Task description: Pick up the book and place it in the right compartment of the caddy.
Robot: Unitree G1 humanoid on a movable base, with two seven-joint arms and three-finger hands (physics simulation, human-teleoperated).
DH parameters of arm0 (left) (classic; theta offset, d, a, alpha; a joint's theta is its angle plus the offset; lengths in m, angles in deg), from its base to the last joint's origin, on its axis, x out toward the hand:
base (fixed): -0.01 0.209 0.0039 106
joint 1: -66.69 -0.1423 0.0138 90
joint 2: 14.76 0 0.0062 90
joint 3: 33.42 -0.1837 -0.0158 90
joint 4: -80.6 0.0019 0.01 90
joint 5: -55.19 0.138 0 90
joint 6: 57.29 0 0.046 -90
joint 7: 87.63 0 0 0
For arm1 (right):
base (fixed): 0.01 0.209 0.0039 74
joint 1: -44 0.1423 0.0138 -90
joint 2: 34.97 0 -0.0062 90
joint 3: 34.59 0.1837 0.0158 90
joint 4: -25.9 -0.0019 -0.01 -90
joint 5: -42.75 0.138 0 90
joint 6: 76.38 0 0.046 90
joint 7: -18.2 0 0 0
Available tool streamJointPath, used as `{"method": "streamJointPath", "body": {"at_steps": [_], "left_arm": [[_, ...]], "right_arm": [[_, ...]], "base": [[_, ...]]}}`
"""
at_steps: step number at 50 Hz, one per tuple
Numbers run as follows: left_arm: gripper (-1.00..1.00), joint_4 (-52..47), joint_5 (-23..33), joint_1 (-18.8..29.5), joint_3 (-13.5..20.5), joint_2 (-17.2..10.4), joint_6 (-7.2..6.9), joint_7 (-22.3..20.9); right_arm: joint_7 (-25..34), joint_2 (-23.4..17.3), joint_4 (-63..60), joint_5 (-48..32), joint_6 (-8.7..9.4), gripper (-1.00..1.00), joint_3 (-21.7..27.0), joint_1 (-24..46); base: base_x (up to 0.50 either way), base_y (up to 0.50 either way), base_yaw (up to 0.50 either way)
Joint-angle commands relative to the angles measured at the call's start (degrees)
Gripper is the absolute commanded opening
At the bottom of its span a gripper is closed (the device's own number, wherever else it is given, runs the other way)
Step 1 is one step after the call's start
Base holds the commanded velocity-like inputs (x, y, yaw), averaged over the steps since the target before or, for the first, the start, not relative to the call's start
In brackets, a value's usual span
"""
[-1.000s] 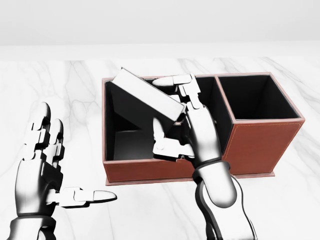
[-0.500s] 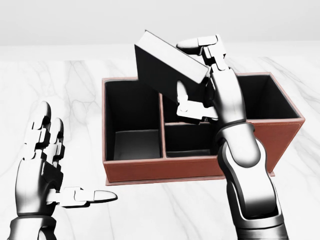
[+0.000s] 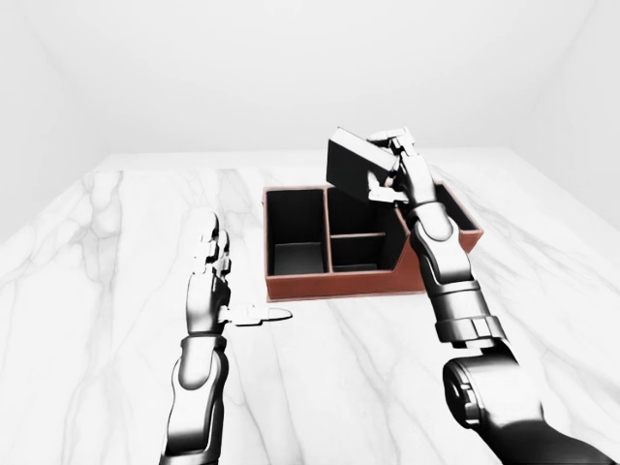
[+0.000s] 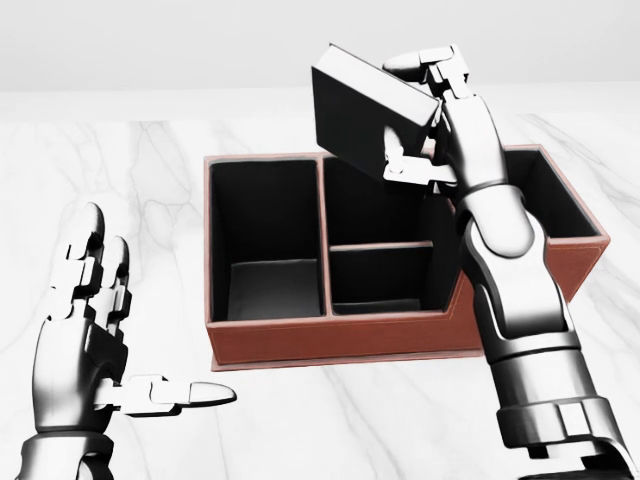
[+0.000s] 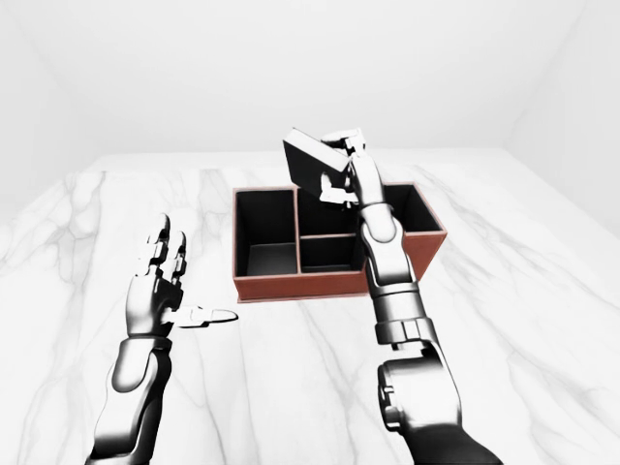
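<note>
The book [image 4: 362, 112], dark with a pale page edge, hangs tilted in the air above the caddy's middle compartments. My right hand [image 4: 412, 115] is shut on the book's right end, thumb below and fingers over the top. The caddy [image 4: 330, 336] is a red-brown box with black insides: a long left compartment, two small middle ones and a right compartment [image 4: 562, 200]. My right forearm covers most of the right compartment in the head view. My left hand [image 4: 150, 310] hovers open at the lower left, apart from the caddy and holding nothing.
The caddy stands on a white marble table [image 4: 150, 170] that stretches wide on all sides. A plain white wall rises past the table's top edge in the eye views. Nothing else stands on the marble.
My right hand has lifted the book out of the left compartment, up and to the right, to above the middle compartments. The left hand has stayed put.
</note>
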Motion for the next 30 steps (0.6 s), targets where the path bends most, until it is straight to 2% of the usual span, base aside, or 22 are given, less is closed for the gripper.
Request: {"method": "streamJointPath", "body": {"at_steps": [1,14,30], "left_arm": [[1.0,-0.6,-1.2,-0.3,0.1,0.0,0.0,-0.9],[1.0,0.1,-1.1,-0.1,-0.1,0.0,0.0,-0.9],[1.0,-0.5,-1.0,-0.2,-0.1,0.0,0.0,-0.9]], "right_arm": [[-0.3,-3.2,12.4,3.5,-4.9,-1.0,1.9,7.6],[1.0,-8.2,17.2,3.7,-4.9,-1.0,3.8,10.7],[1.9,-12.2,19.2,4.2,-4.9,-1.0,5.4,8.6]], "base": [[0.0,0.0,0.0],[0.0,0.0,0.0],[0.0,0.0,0.0]]}}
